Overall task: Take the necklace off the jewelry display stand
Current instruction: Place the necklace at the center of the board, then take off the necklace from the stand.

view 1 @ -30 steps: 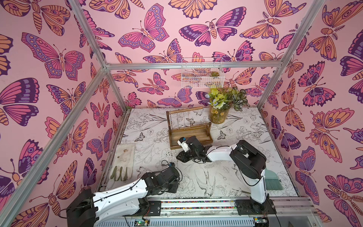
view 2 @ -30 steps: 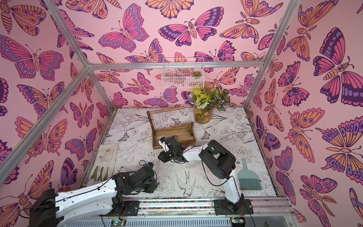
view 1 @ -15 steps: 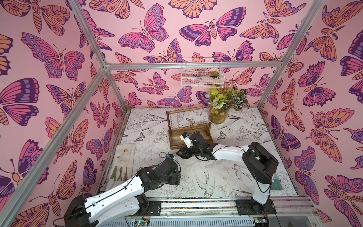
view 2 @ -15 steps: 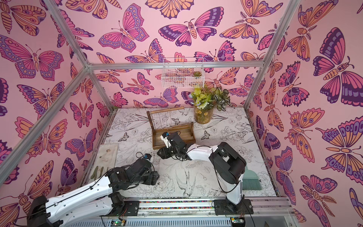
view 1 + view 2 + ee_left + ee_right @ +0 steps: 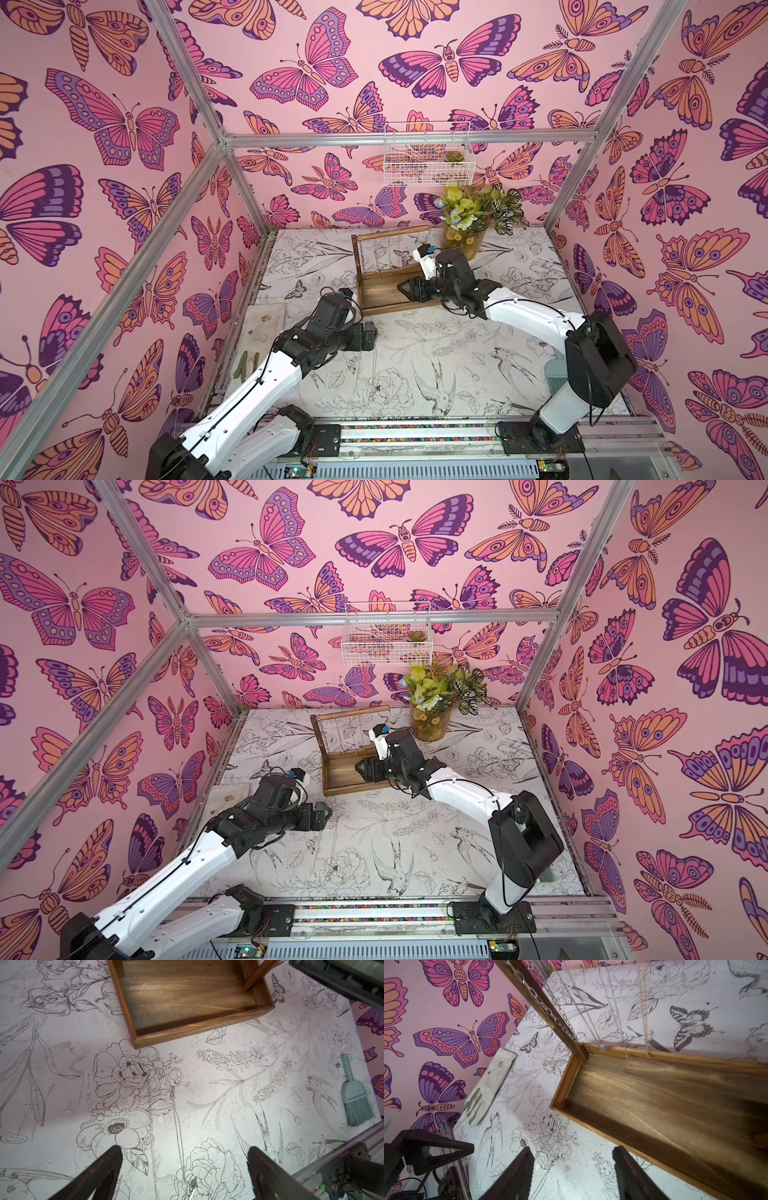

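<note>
Under my left gripper (image 5: 185, 1148) the necklace (image 5: 151, 1118) lies flat on the table (image 5: 62, 1053), two thin strands running side by side. It is off the stand (image 5: 187, 1030) and just in front of its tray, not touching the wood. My left fingers (image 5: 108, 1165) stand wide apart above the chain and grip nothing. My right gripper (image 5: 572, 1148) hovers over the tray's front edge, near its left corner. Its fingers (image 5: 517, 1169) are parted too, with nothing between them. Other chains (image 5: 544, 1004) hang from the stand's bar (image 5: 390, 232). A glove (image 5: 488, 1084) lies by the left wall and a brush (image 5: 353, 1097) by the right.
</note>
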